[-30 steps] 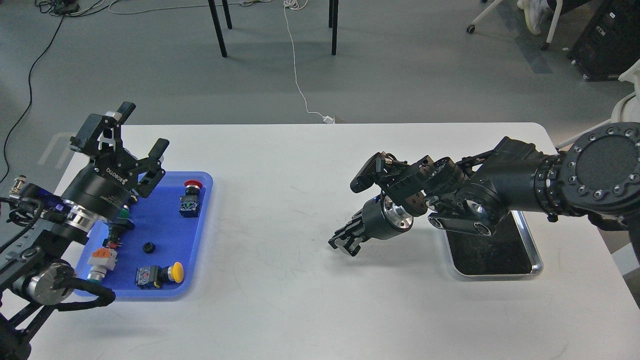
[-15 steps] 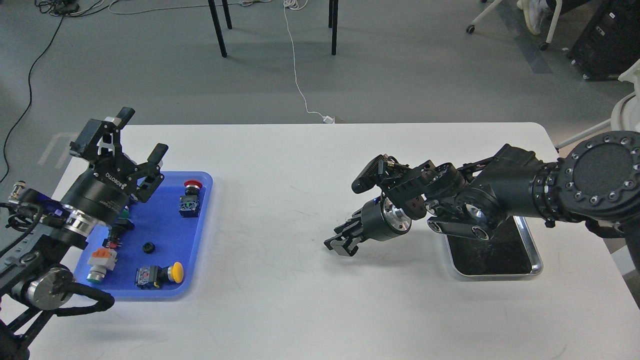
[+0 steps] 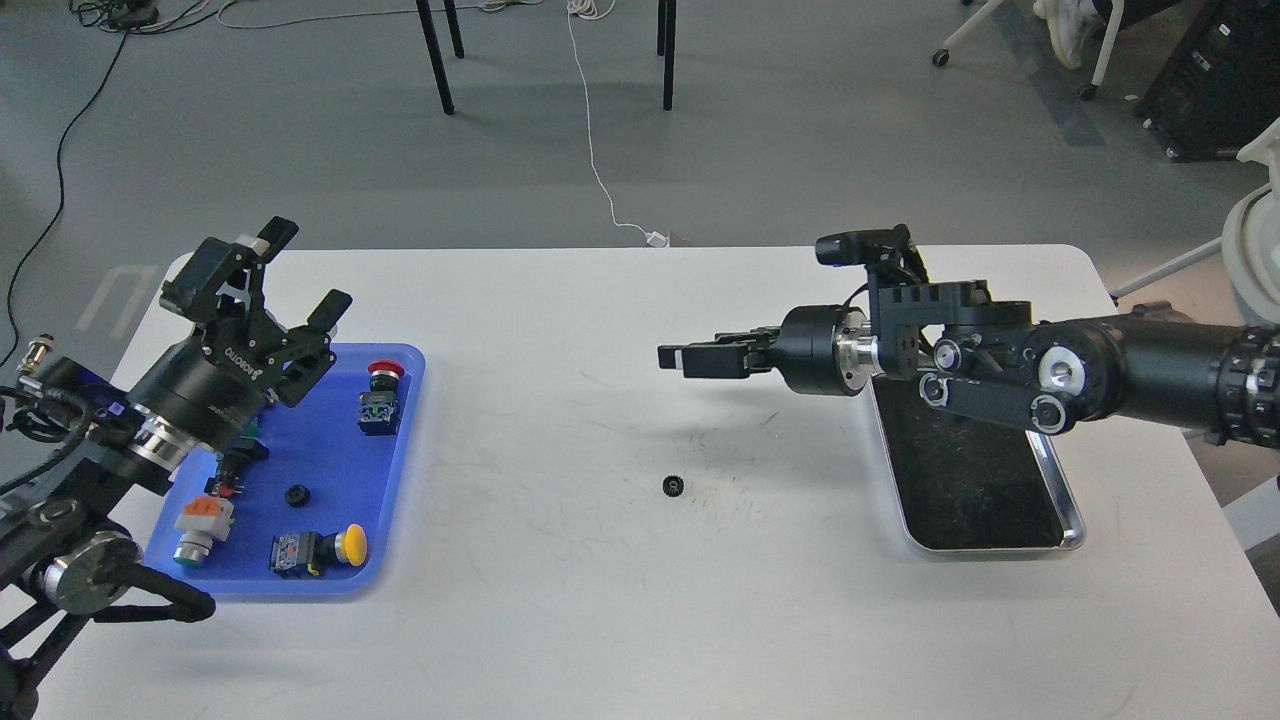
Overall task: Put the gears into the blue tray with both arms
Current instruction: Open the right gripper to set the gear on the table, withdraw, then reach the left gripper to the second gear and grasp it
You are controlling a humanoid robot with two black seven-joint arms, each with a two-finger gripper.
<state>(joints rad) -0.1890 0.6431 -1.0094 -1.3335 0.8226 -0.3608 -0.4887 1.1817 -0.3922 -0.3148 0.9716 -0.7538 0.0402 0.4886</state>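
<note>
White laminate covered the long table [image 3: 560,610] that filled most of the frame. From the right edge the right black arm [image 3: 1130,370] reached leftward, level, above the silver-rimmed metal tray with a black inside [image 3: 985,500]. Its right gripper [image 3: 675,357] pointed left near the middle of the frame; whether its fingers were together or apart I could not tell. At the left, the left black arm [image 3: 120,440] rose over the bright blue rectangular plastic tray [image 3: 395,500], its left gripper [image 3: 300,262] spread wide and holding nothing. Inside that tray lay push-button switches with a red cap [image 3: 384,371] and a yellow cap [image 3: 351,545], plus one tiny black toothed gear [image 3: 295,494]. A second small black gear [image 3: 673,486] lay on the bare tabletop, below the right gripper and well apart from both trays.
</note>
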